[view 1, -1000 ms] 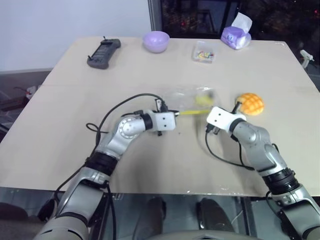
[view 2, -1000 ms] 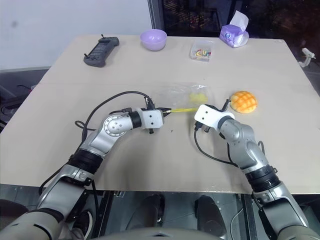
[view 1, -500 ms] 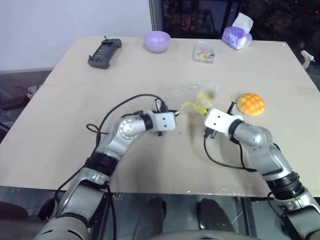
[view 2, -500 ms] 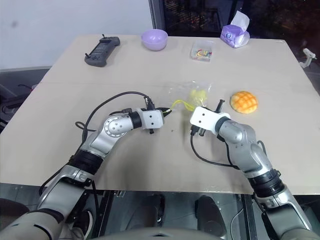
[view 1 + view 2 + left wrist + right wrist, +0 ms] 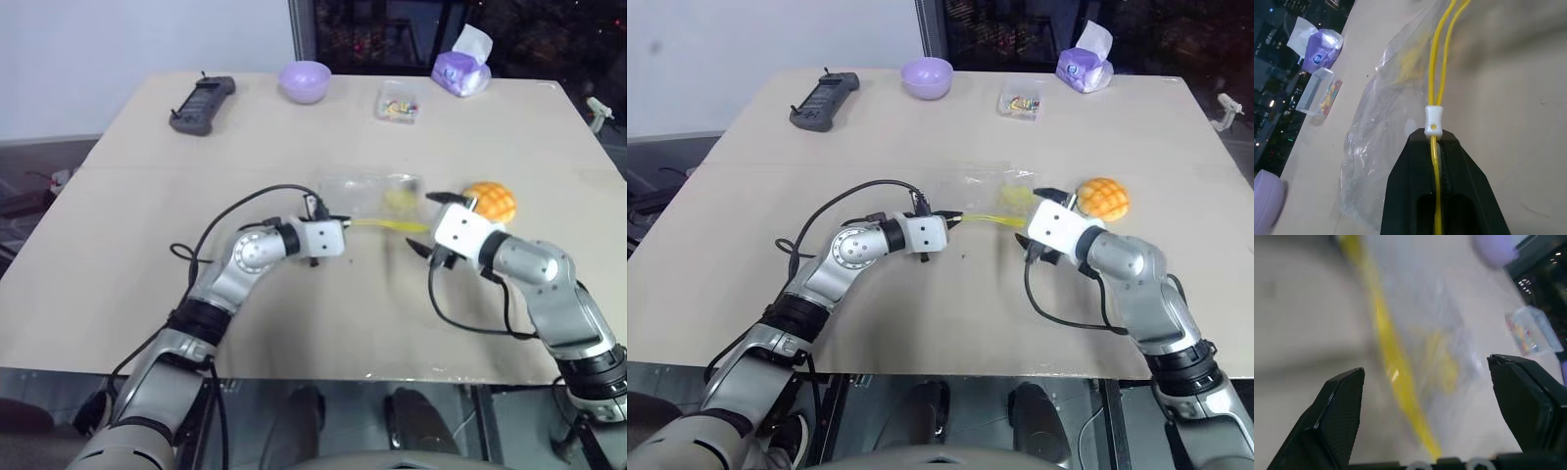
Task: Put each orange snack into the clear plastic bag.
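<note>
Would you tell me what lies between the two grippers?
A yellow cord spans from the left gripper toward the right gripper, in the right eye view.

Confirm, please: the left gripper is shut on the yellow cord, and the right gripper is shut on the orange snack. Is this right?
One part is wrong. The right gripper is open and holds nothing, as the right wrist view shows; the orange snack lies free on the table. The left gripper is indeed shut on the yellow cord.

Clear plastic bag [image 5: 1376,142] – glossy, crinkled; table [image 5: 147,255] – matt.
</note>
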